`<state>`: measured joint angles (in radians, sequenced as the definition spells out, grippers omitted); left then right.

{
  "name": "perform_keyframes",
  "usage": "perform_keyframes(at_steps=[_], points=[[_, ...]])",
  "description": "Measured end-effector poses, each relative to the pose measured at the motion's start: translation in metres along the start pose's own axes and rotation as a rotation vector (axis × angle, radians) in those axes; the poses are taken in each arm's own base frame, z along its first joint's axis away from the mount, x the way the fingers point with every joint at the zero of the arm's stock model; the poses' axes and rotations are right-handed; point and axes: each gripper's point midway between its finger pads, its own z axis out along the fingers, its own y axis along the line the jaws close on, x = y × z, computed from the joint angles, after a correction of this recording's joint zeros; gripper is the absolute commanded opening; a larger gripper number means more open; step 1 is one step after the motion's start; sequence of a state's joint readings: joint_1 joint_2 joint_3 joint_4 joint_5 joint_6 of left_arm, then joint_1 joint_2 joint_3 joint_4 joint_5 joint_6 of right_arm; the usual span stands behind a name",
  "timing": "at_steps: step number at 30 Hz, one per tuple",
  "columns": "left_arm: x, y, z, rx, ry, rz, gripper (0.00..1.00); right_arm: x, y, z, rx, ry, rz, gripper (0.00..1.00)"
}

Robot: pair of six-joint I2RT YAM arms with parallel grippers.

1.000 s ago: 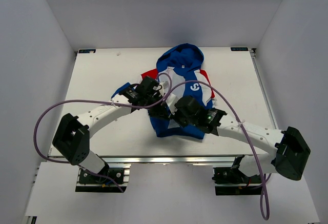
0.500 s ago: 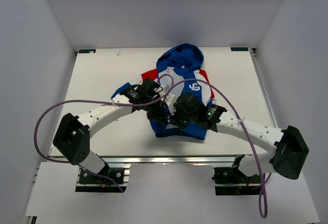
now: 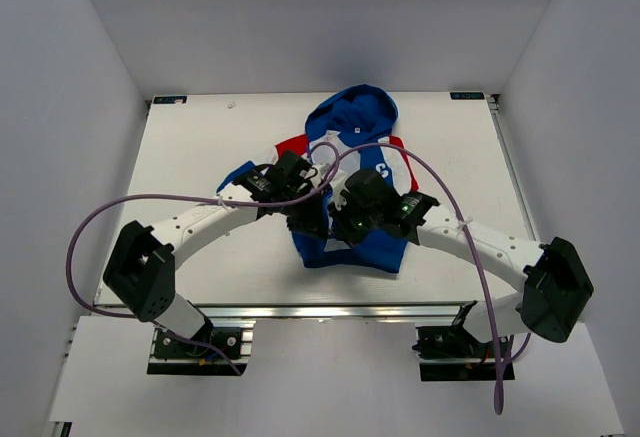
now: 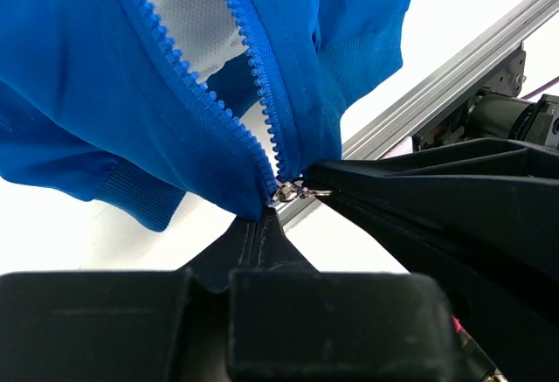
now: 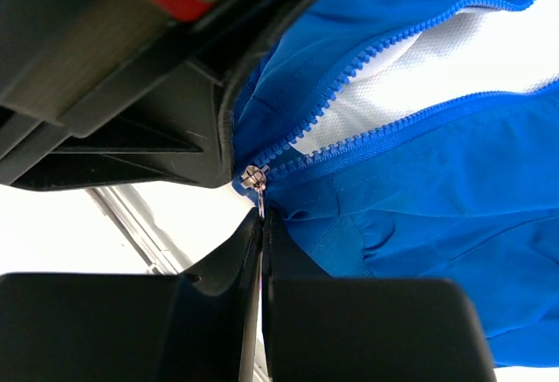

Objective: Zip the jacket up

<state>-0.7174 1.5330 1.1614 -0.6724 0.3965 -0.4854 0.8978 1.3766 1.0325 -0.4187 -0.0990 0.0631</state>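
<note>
The jacket (image 3: 352, 125) lies on the table, blue with red shoulders, its hood toward the far side. Its front stands unzipped, and the two rows of blue teeth (image 4: 253, 59) spread apart over the white lining (image 5: 410, 76). The silver slider (image 5: 253, 176) sits at the bottom end of the zip. My left gripper (image 4: 265, 218) is shut on the blue hem just beside the slider (image 4: 288, 192). My right gripper (image 5: 262, 218) is shut on the thin metal pull tab hanging from the slider. Both grippers meet over the jacket's lower front (image 3: 325, 222).
The white table (image 3: 200, 147) stretches around the jacket. An aluminium rail (image 4: 437, 93) runs along the near edge. Purple cables (image 3: 150, 199) loop over both arms above the jacket. Grey walls enclose three sides.
My right wrist has shifted a little away from the near edge, toward the hood, covering more of the chest lettering. The left arm has held still.
</note>
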Motion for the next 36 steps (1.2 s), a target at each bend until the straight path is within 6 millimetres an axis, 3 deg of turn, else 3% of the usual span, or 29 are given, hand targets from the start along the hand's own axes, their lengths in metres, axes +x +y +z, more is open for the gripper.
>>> perform_keyframes(at_steps=[9,12,14,17,21,24,28,33,36], points=[[0.003,-0.001,-0.001,0.007,0.011,0.005,0.0,0.001,0.004,0.011,-0.041,-0.025,0.042,0.16],[0.003,-0.002,-0.001,0.013,0.014,0.004,0.0,0.0,0.005,0.015,-0.044,-0.046,0.061,0.16],[0.004,-0.003,-0.001,0.018,0.017,0.004,0.0,0.001,0.005,0.017,-0.046,-0.059,0.072,0.07],[0.005,-0.006,-0.002,0.035,0.025,0.005,0.0,0.002,0.004,0.017,-0.046,-0.08,0.087,0.07],[0.006,-0.008,-0.002,0.039,0.027,0.003,0.0,0.002,0.004,0.017,-0.041,-0.09,0.099,0.11],[0.005,-0.008,-0.001,0.04,0.024,0.003,0.0,0.001,0.004,0.017,-0.036,-0.092,0.109,0.23],[0.005,-0.008,-0.001,0.039,0.025,0.001,0.0,-0.003,0.003,0.013,-0.033,-0.111,0.104,0.26],[0.006,-0.009,-0.001,0.04,0.026,-0.002,0.0,-0.012,0.006,0.006,-0.042,-0.151,0.095,0.1],[0.006,-0.009,-0.001,0.04,0.027,-0.005,0.0,-0.015,0.007,0.006,-0.05,-0.16,0.093,0.25]])
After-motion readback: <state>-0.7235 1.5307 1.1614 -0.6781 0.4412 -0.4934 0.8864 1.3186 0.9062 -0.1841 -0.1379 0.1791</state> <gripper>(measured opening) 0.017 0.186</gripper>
